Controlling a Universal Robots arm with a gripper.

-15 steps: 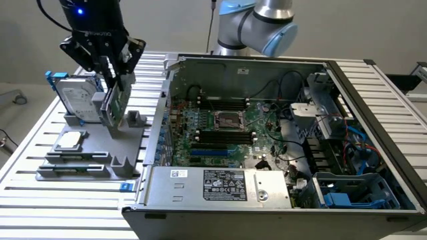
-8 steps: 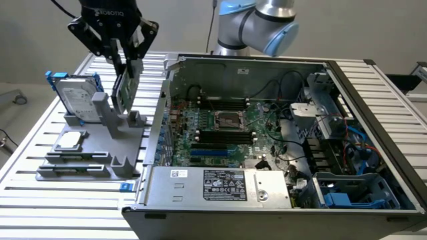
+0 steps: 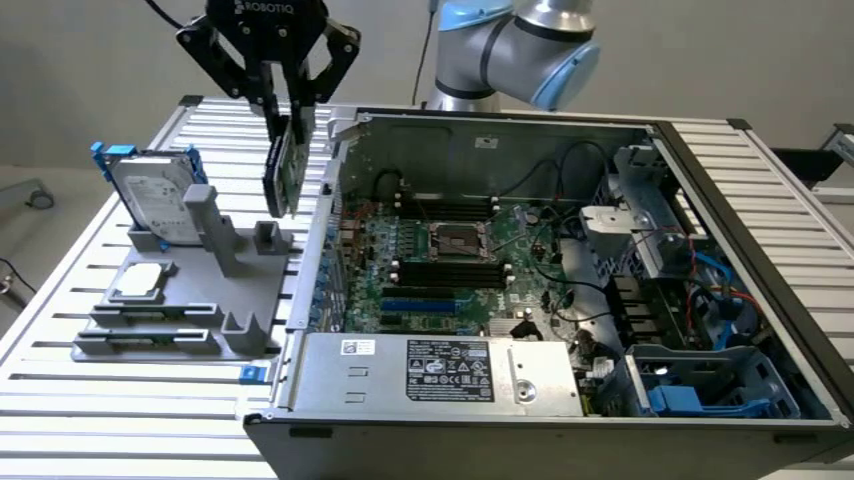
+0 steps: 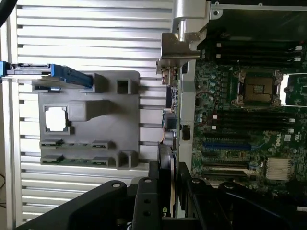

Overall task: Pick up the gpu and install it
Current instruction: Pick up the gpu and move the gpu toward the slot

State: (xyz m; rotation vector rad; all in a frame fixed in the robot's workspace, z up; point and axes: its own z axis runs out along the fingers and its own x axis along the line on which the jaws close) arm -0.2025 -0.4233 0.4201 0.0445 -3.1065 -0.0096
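While the claw (image 3: 284,112) is clamped across the two flat faces of the gpu (image 3: 280,170), the card hangs upright and edge-down, clear of everything below it. In the exterior view it sits at about ten o'clock of the open computer case (image 3: 747,180), beside the case's left wall, with the grey fixture (image 3: 200,290) and the hard drive (image 3: 154,195) at nine o'clock on the tabletop (image 3: 134,400).

In the wrist view, the gpu (image 4: 171,120) shows edge-on, running from the claw (image 4: 168,187) to its silver bracket (image 4: 180,45), alongside the motherboard (image 4: 240,120).

The card looks light, thin and stiff, so weight should be no trouble. It is likely fragile: a bare board with small parts and a contact edge that would not tolerate knocks or twisting. A pinch on the faces near one edge, as here, seems right, though the smooth black cover could let the card pivot between the pads.
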